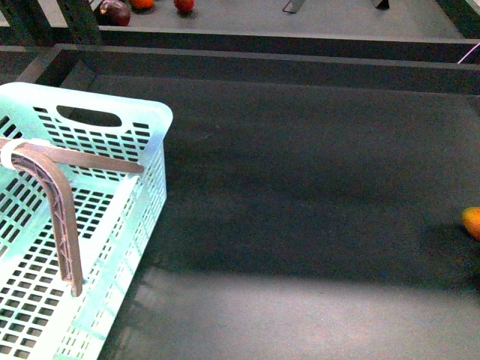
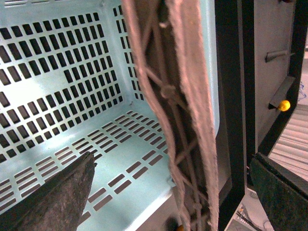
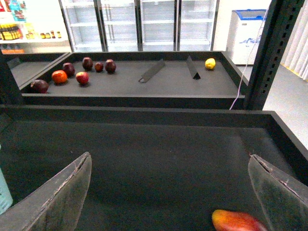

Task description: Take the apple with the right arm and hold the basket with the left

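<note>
Basket [image 1: 142,120]: mint-green, with slotted walls and a cut-out hand slot. It stands on the dark table [image 1: 315,187].

Handle [image 1: 60,202]: brownish-grey lattice with a white band [image 1: 9,154] at its bend, raised over the basket's inside.

Left gripper [image 2: 172,159]: sits over the basket's inside. Its fingers [image 2: 57,197] are apart and the handle runs between them. Whether either finger touches the handle cannot be told.

Apple [image 1: 471,222]: red with an orange-yellow patch, lying on the table well to the right of the basket. The front view's edge cuts it off.

Right gripper [image 3: 169,156]: above the table, right of the basket. Its fingers [image 3: 53,202] are spread wide and grip nothing. The apple [image 3: 238,221] lies on the table between them, nearer one finger than the other and touching neither.

Rear shelf [image 3: 125,85]: beyond the basket, past the table's raised rim.
- Dark purple, orange and red fruits [image 3: 59,76], grouped together.
- One yellow fruit [image 3: 210,63], set well apart from that group.
- Two dark wedges [image 3: 151,71], between the group and the yellow fruit.
</note>
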Robot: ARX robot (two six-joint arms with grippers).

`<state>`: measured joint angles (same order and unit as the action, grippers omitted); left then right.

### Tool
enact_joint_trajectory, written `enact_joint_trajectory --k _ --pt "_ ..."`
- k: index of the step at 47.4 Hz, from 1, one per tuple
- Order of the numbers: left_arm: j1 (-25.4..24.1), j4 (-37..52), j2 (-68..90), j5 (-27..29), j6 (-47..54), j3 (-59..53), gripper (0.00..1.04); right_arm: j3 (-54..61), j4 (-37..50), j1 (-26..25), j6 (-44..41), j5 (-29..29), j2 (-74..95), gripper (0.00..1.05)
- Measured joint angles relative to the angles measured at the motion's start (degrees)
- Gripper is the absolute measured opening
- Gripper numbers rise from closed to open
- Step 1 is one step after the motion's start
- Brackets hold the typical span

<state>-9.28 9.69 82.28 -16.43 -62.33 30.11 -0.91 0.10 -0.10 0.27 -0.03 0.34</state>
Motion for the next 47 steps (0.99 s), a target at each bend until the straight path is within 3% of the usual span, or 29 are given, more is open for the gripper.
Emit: enact_joint_trajectory --k 9,33,47 --pt "0.02 0.59 1.55 0.22 -0.59 0.24 0.96 0.00 0.00 0.00 0.00 0.00 0.00 0.96" --pt "0.94 1.42 4.68 1.64 -3.98 2.91 0.11 0.00 0.00 0.00 0.00 0.00 0.00 0.96" --pt "4.22 -3.06 0.81 2.56 -3.93 3.02 0.09 0.00 0.00 0.00 0.00 0.00 0.00 0.96"
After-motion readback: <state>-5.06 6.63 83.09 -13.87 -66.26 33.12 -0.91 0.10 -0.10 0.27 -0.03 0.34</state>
